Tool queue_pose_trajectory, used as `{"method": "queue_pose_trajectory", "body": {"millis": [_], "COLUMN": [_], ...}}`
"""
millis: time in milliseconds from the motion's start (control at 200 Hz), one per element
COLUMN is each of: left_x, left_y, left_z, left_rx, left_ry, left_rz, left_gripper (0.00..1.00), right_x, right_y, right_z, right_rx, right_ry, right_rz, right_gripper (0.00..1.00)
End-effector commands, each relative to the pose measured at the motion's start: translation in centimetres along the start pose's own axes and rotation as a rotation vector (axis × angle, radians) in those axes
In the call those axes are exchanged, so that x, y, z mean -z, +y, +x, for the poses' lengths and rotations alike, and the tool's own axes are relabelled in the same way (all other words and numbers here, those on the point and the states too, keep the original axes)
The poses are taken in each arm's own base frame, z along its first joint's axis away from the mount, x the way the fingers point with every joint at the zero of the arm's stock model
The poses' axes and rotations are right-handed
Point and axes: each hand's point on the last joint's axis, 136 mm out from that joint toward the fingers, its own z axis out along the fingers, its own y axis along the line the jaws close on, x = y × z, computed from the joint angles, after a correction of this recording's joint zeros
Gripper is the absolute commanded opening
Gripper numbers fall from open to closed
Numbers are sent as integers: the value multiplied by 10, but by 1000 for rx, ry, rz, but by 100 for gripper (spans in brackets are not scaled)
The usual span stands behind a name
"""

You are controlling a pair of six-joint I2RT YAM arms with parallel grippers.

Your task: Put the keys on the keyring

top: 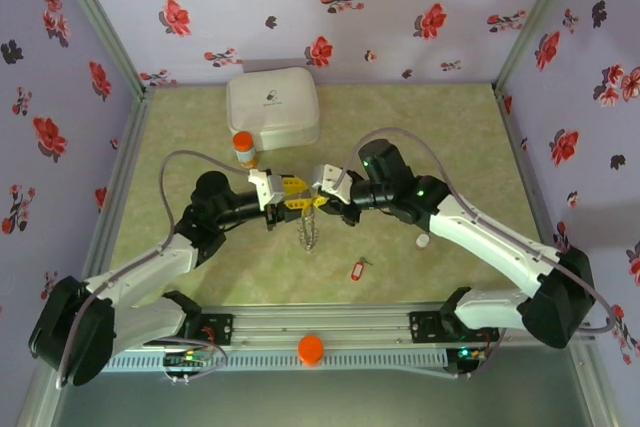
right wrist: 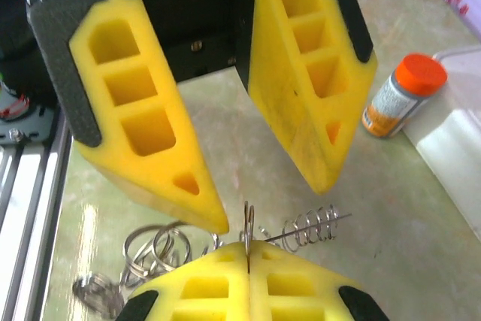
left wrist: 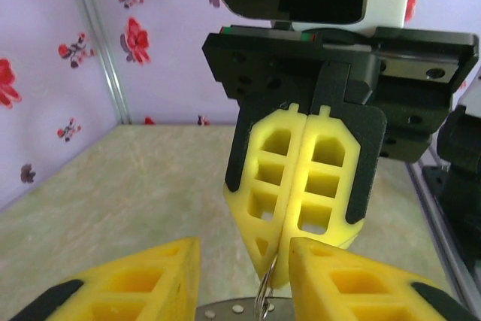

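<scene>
The keyring (top: 311,229) is a limp bunch of grey metal rings and a coil, hanging above the table between the two grippers. My right gripper (right wrist: 248,249) is shut on one thin ring (right wrist: 248,225) of it; more rings (right wrist: 149,249) and the coil (right wrist: 312,223) dangle below. My left gripper (left wrist: 244,264) is open, with a finger on either side of that ring (left wrist: 264,297), tip to tip with the right gripper (left wrist: 282,261). The red-tagged key (top: 357,269) lies on the table in front of them. The brassy-headed key is out of view.
An orange-capped bottle (top: 243,150) stands just behind the left gripper, and a white case (top: 272,107) lies behind that. A small white cap (top: 423,241) sits by the right arm. An orange knob (top: 311,348) is on the front rail.
</scene>
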Motion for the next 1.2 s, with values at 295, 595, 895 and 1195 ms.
{"method": "queue_pose_trajectory", "body": {"millis": [295,595,895,1195], "left_x": [6,-1,-2,-2], "left_y": [2,2,-2,0], "left_z": [20,13,16,6], "left_rx": [-71,-69,-56,-82], "left_ry": [181,151,159,16], "left_rz": [-13,25,59,17], "left_gripper": [30,21,0,0], "right_x": [1,-10,-14,16], "right_y": [4,10,11,-11], "right_z": [-10,-13,-18,6], "right_rx": [110,133,125,-96], "right_ry": [109,116,79,-231], "right_rz": [13,-4,-8,-1], "right_gripper": [0,0,0,40]}}
